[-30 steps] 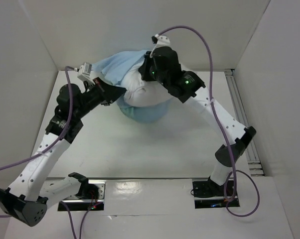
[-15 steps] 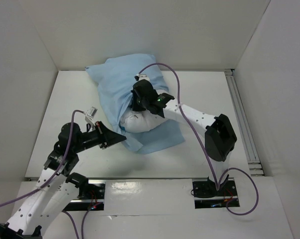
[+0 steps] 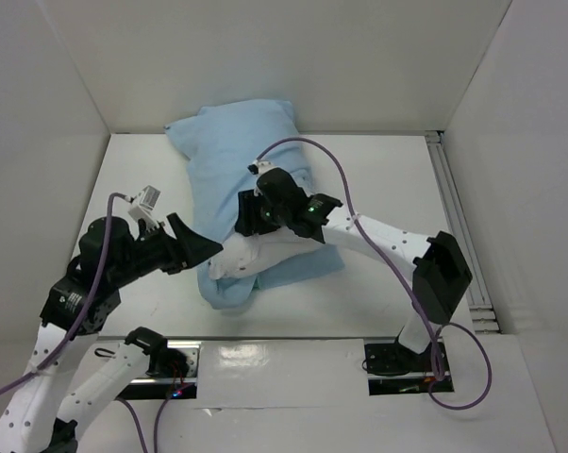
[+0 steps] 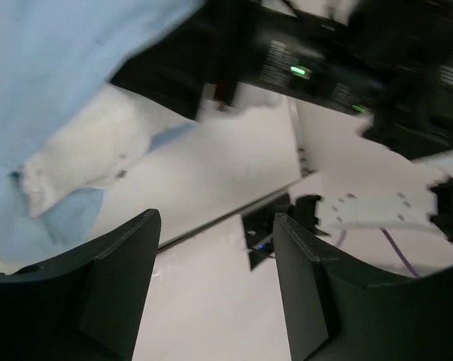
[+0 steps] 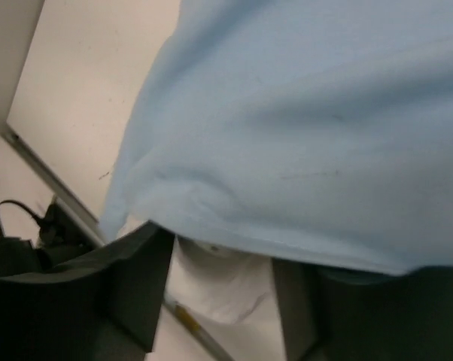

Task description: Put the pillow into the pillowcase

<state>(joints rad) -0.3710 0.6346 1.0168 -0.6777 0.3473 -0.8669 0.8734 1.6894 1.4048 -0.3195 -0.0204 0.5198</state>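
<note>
A robot lab cell: plain white enclosure walls around a table.

The left arm folds up from its base and reaches toward the right. Its left pincer points to the middle, jaws well apart, with nothing between the fingers. The right arm stretches leftward from a bent elbow. Its right pincer is angled down, fingers parted and tips hidden.

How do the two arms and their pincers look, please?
The left arm and right arm have white links and black joints. The left pincer and right pincer each have two black wedge fingers. A purple cable follows each arm; green lights glow near the right wrist.
</note>
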